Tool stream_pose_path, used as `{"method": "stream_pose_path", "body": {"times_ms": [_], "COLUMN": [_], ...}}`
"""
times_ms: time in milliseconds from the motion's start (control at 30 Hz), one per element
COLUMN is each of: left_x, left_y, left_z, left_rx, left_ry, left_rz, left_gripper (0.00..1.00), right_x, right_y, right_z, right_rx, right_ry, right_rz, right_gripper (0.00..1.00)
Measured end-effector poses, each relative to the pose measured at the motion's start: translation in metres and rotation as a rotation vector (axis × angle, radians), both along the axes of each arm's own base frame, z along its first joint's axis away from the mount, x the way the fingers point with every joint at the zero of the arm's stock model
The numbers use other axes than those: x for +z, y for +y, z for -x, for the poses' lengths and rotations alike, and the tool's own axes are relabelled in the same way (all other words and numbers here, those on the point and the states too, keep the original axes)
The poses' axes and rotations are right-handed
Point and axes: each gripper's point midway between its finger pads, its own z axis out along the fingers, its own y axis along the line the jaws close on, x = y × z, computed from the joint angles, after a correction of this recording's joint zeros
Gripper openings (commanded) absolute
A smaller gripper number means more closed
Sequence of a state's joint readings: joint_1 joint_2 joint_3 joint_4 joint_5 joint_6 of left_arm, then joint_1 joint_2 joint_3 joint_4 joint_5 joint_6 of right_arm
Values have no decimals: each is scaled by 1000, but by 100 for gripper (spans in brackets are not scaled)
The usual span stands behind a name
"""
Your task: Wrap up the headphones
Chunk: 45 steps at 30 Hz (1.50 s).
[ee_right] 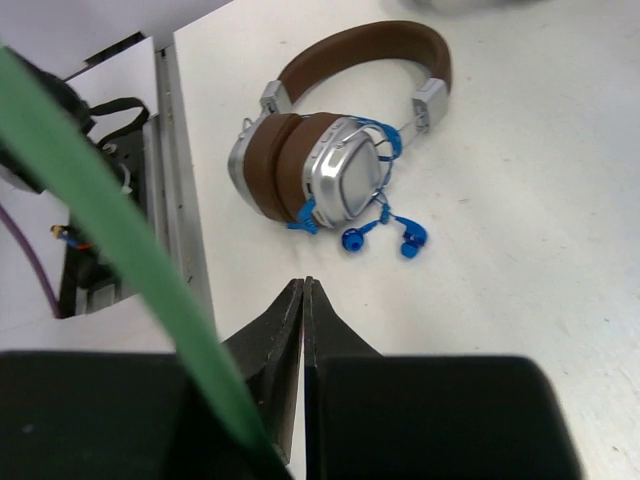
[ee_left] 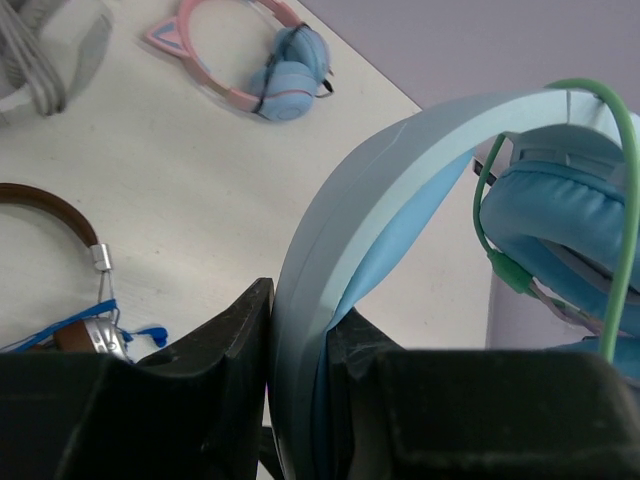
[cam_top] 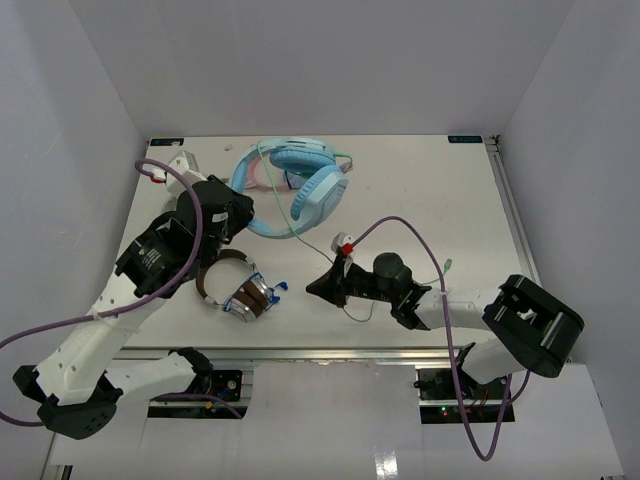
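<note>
Clamping the headphones (cam_top: 320,190) by the headband at their nine o'clock is the left tool (ee_left: 300,322); right tool (ee_right: 303,300), at six o'clock, pressed together beside the green cable (ee_right: 100,220)

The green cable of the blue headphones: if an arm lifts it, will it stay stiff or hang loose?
Probably floppy: the cable hangs in a loose curve by the right gripper, so it should sag and trail. It looks thin and light, so it may slip from a grip. Pulling it hard could drag the headphones, though the left gripper clamps their headband.
</note>
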<state>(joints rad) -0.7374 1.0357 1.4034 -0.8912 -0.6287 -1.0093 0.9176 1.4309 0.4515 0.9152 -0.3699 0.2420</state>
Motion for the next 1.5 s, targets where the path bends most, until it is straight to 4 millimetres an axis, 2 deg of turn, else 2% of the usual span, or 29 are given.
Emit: {"method": "stream_pose_path", "body": {"times_ms": [167,300,533,667,833,967,1067,1167,1367,1500], "left_x": [-7,-9,-10,-18,-25,-18,-8,-11,-30,-45], "left_y": [-11,-18,-43,-64,-77,-85,-95,-100,-104,-107], "left_z": [17,33,53,64,74,89,100,107,113,111], "left_rx": [-138,-260,-474,-630,-722,-820,-916,-1005,-1109,-1158], "left_ry": [-11,-24,-64,-70,-104,-158,-198,-214,-202,-187], "left_rz": [21,-2,8,-2,37,71,74,30,-67,-127], "left_gripper": [0,0,0,0,0,0,0,0,0,0], "right_x": [-7,-2,1,2,-1,-5,2,10,38,59], "right_y": [-13,-26,-42,-37,-26,-21,-23,-33,-65,-77], "right_z": [-21,-40,-67,-77,-83,-81,-87,-99,-136,-158], "right_rx": [-130,-227,-308,-291,-246,-211,-212,-228,-277,-281], "right_ry": [-26,-49,-45,-30,5,33,33,32,12,-6], "right_rz": [17,8,-1,-7,-32,-35,-53,-74,-113,-124], "right_gripper": [8,8,8,8,8,8,8,8,8,8]}}
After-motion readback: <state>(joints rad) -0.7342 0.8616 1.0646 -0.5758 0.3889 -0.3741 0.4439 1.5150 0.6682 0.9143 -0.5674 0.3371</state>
